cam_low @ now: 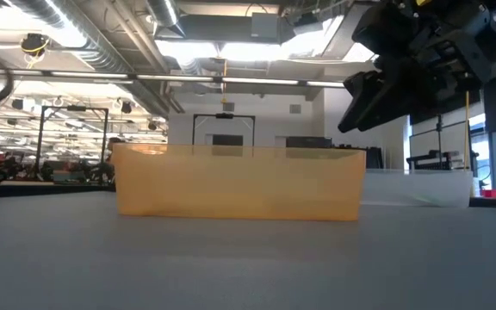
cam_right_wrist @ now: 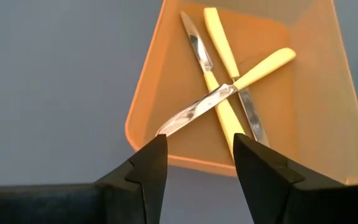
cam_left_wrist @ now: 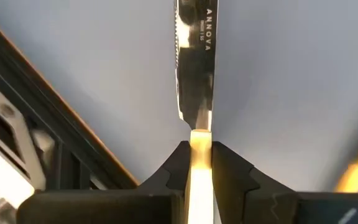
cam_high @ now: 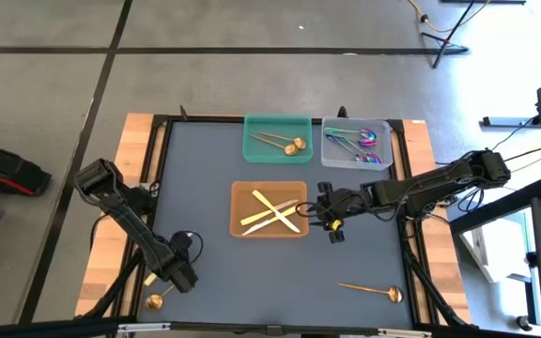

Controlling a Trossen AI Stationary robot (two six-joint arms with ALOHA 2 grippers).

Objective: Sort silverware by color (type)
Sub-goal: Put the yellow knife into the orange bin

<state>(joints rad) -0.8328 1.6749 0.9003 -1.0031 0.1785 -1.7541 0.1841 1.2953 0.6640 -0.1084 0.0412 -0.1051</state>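
My left gripper (cam_high: pixel 184 278) is at the table's near left corner, shut on a knife (cam_left_wrist: pixel 194 62) with a pale cream handle and a shiny blade. A gold spoon (cam_high: pixel 154 301) lies next to it at the near edge. My right gripper (cam_right_wrist: pixel 196 155) hovers open just right of the orange tray (cam_high: pixel 238 192), which holds three cream-handled knives (cam_right_wrist: pixel 229 93) lying crossed on its floor. Gold pieces (cam_high: pixel 280 142) lie in the green tray (cam_high: pixel 252 127). Iridescent pieces (cam_high: pixel 360 143) lie in the clear tray (cam_high: pixel 329 155). Another gold spoon (cam_high: pixel 374 289) lies on the mat at the near right. My left gripper pinches the knife's cream handle (cam_left_wrist: pixel 199 140) between its two fingers, close to where the handle meets the blade. The fingers come steeply from above, one on each long side of the handle. The blade (cam_left_wrist: pixel 191 93) sticks out past the fingertips. Whether the knife is clear of the table, I cannot tell.
The three trays stand in the far and middle part of the dark mat (cam_high: pixel 205 169). A black frame and wooden edge (cam_left_wrist: pixel 61 124) run close beside my left gripper. In the low view the orange tray (cam_low: pixel 239 182) stands mid-table, with my right gripper (cam_low: pixel 377 86) above its right end.
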